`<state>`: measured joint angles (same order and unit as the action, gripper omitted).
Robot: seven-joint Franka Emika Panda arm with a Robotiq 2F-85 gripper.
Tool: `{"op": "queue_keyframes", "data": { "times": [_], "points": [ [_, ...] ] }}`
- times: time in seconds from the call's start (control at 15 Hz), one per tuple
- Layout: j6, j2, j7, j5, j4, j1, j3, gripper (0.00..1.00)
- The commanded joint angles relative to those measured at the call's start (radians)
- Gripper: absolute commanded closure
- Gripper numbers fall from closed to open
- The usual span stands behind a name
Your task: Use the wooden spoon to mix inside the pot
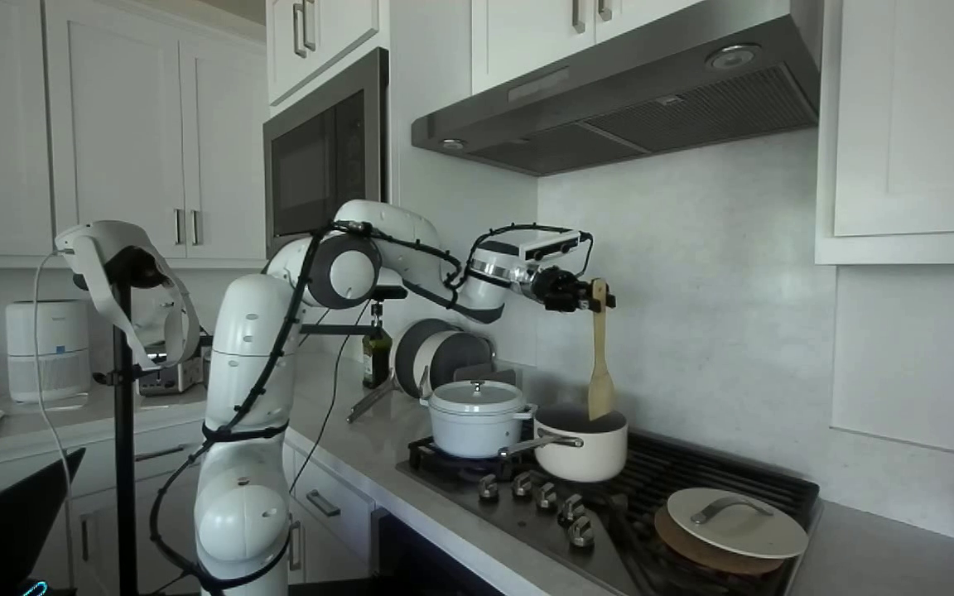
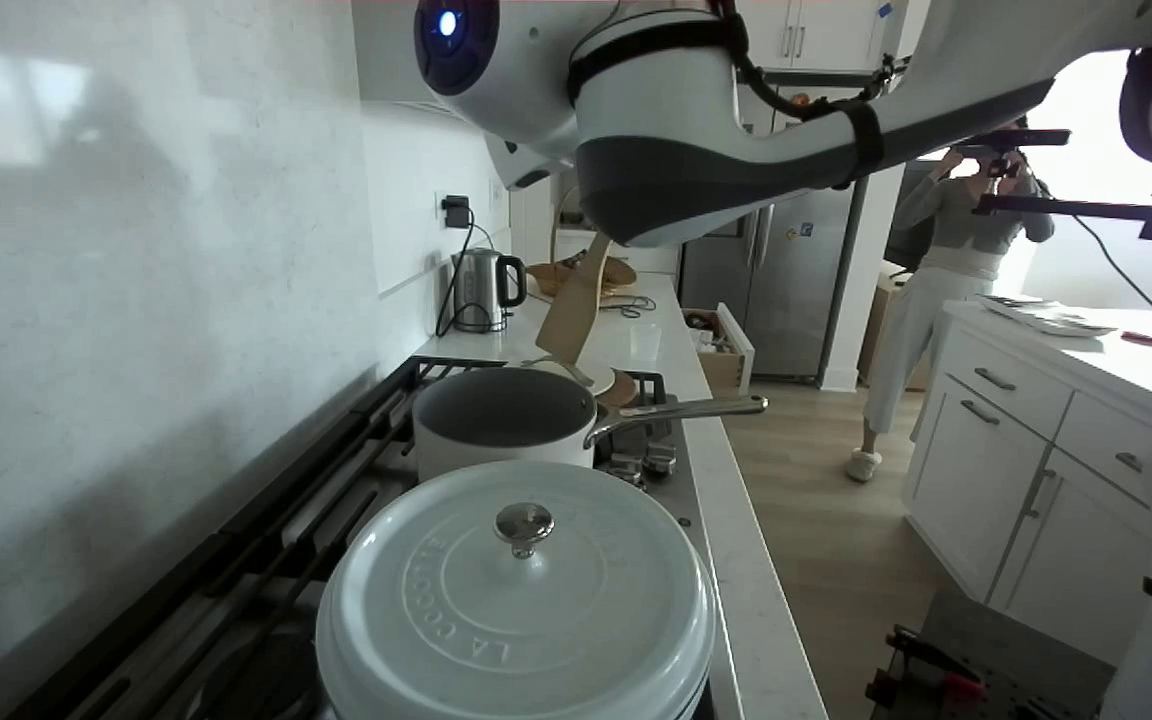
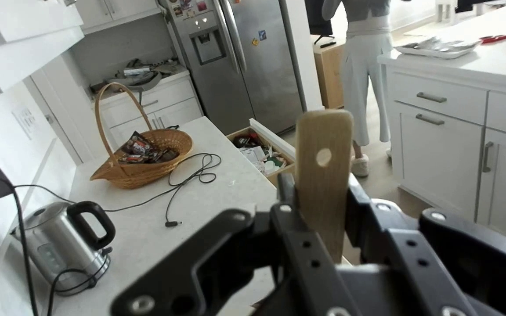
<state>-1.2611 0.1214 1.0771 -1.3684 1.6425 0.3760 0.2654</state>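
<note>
Wrist view, closest first: gripper bottom centre to lower right, both fingers clamped on the wooden spoon, holed handle end sticking up between them. Kettle lower left, black handle toward frame right. Behind it, left of centre, wicker basket on the counter, dark wrapped packets inside. Mid-frame, open drawer, contents too small to name. Upper right, person standing, head out of frame. Top centre, steel fridge.

In an exterior view, near to far: lidded pot bottom centre, knob on top. Just behind, open pot, grey inside, metal handle pointing right. Spoon blade beyond, tilted, tip down, showing above the far rim.

In an exterior view: arm left of centre, reaching right. Lower right, pale lid on a brown disc. Right of centre, spoon hangs close to upright, flat blade down, seen against the open pot's mouth; can't tell if it's directly over it. Further back, centre, pans stand on edge.
</note>
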Motion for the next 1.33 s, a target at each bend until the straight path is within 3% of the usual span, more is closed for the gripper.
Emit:
{"op": "queue_keyframes", "data": {
  "times": [0.0,0.67,1.27],
  "points": [
    [-0.047,0.021,0.011,-0.006,-0.008,-0.018,0.018,0.93],
    [-0.087,0.122,0.03,-0.03,-0.058,-0.009,0.016,0.93],
    [-0.058,0.277,0.046,-0.133,-0.109,0.038,0.008,0.93]
  ]
}}
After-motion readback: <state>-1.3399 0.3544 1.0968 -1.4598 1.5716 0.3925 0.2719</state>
